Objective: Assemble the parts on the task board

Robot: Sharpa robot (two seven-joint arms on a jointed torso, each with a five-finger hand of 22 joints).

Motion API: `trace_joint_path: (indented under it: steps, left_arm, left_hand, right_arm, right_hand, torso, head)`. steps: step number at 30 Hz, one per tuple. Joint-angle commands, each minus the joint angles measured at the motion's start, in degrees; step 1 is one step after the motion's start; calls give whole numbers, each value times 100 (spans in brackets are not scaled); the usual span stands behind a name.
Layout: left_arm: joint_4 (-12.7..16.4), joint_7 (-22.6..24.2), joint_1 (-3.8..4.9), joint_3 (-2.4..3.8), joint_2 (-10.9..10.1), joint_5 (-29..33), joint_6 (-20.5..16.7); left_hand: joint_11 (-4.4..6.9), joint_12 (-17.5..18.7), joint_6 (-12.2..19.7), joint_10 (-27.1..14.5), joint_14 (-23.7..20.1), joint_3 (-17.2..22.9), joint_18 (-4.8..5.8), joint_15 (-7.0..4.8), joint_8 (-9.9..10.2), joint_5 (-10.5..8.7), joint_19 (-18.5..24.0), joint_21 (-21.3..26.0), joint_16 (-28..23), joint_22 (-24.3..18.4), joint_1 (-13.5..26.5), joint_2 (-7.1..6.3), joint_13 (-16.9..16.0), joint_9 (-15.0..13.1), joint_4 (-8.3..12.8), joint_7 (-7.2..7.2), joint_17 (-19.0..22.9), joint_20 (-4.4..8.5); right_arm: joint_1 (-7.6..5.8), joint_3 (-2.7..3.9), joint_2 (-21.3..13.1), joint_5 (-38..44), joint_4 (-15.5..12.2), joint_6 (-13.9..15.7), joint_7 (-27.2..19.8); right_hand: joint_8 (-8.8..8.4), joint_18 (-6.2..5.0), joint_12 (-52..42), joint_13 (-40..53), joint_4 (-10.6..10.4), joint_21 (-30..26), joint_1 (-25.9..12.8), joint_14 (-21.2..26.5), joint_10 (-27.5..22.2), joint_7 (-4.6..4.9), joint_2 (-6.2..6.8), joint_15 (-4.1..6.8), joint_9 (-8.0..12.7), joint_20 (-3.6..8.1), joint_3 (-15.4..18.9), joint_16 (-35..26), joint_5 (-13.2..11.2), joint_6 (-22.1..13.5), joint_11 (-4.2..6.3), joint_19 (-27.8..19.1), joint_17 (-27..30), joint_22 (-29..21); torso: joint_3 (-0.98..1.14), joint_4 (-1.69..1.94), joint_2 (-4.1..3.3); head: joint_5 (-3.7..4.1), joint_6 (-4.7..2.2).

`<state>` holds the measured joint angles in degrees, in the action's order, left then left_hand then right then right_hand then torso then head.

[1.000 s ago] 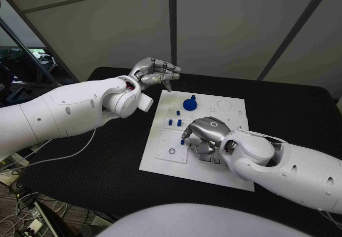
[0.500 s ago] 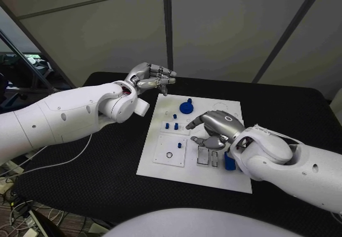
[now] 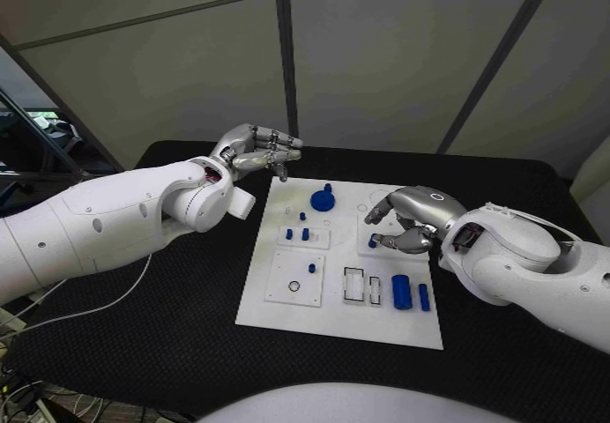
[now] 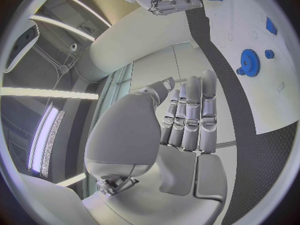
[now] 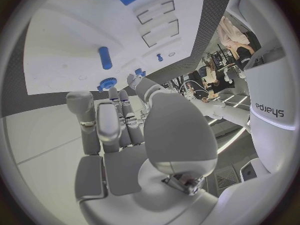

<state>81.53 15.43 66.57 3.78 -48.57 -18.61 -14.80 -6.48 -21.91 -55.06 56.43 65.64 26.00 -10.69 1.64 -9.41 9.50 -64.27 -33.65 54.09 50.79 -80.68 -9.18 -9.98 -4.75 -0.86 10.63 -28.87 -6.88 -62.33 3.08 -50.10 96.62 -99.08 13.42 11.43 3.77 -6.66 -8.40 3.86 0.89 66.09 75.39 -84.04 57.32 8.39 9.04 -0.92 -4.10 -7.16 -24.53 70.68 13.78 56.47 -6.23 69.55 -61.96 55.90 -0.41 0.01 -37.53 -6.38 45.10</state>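
Lying flat on task board [image 3: 333, 317], blue bar [image 3: 400, 292] pointing toward robot

so the right robot hand [image 3: 409, 222] lifted off the board's near slots toward the far right side, uncovering two long blue parts [image 3: 409, 292].

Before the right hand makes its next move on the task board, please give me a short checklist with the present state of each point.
1. Right hand empty: ok, its palm is bare in the right wrist view.
2. Right hand clear of the blue peg: cannot tell, the fingertips are close beside it.
3. Left hand off the task board: ok, raised beyond its far left corner.
4. Blue gear free on the board: ok.
5. Long blue parts untouched beside the slots: ok.
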Motion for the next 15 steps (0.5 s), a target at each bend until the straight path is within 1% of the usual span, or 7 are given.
trace_joint_path:
  steps: [1,3,5,8,12,14,15]
  left_arm:
    - [14,32,5,0,-3,12,79]
    - [14,29,5,0,-4,12,82]
    - [13,15,5,0,-5,12,85]
    - [16,7,5,0,-7,12,91]
    - [16,6,5,0,-9,12,88]
    - [18,5,5,-1,-10,12,81]
    - [20,4,6,-1,-10,12,78]
  left_hand:
    - [-14,-24,52,-41,-50,-22,27,8,6,0,24,19,-35,-8,25,42,-7,8,6,2,8,-9]
    - [-14,-24,52,-41,-50,-22,27,8,6,0,24,19,-35,-8,25,42,-7,8,6,2,8,-9]
    - [-14,-33,52,-44,-52,-25,27,10,2,1,24,23,-35,-10,25,47,-10,8,7,1,11,-10]
    - [-13,-35,52,-45,-53,-26,27,10,2,1,25,24,-35,-10,25,48,-10,8,8,0,11,-11]
    - [-13,-35,52,-45,-53,-26,27,10,2,1,25,24,-35,-10,25,48,-10,8,8,0,11,-11]
    - [-13,-35,52,-45,-53,-26,27,10,2,1,25,24,-35,-10,25,48,-10,8,8,0,11,-11]
    - [-13,-35,52,-45,-53,-26,27,10,2,1,25,24,-35,-10,25,48,-10,8,8,0,11,-11]
  right_arm:
    - [-17,8,22,58,66,-465,121]
    - [-21,9,51,77,114,-553,142]
    - [-24,10,112,118,207,-683,196]
    - [-25,9,191,156,304,-802,222]
    - [-24,7,272,175,362,-900,219]
    - [-24,6,308,184,388,-941,208]
    - [-24,6,325,197,403,-958,206]
  right_hand:
    - [5,-64,-21,-7,1,-29,-2,-71,-17,-38,50,-14,-4,14,39,-12,-30,0,6,8,5,-9]
    - [5,-65,-26,-7,0,-33,3,-70,-21,-48,48,-15,-5,15,44,-13,-35,2,6,7,8,-12]
    - [8,-68,-37,-6,-3,-44,15,-72,-24,-63,36,-17,-6,16,46,-11,-43,11,6,0,7,-26]
    - [27,-70,-63,-6,-12,-61,43,-72,-33,-49,4,-14,-15,18,46,-13,-56,61,9,-7,15,-44]
    - [32,-70,-90,-3,-11,-63,64,-72,-16,-49,-12,-13,-18,21,41,-15,-55,81,13,-5,21,-45]
    - [31,-71,-112,-1,-15,-66,72,-70,3,-51,-23,-11,-18,23,38,-24,-55,88,16,-4,35,-47]
    - [32,-71,-130,1,-16,-68,81,-68,20,-54,-34,-11,-19,26,33,-30,-54,96,19,-4,46,-50]
  torso:
    - [-6,12,-8]
    - [1,13,-13]
    - [0,8,-9]
    - [-3,9,-9]
    - [-1,6,-10]
    - [3,-2,-6]
    - [3,0,-8]
  head:
    - [18,-6]
    - [19,-7]
    - [15,-1]
    - [6,0]
    - [-4,5]
    - [-16,23]
    - [-22,25]
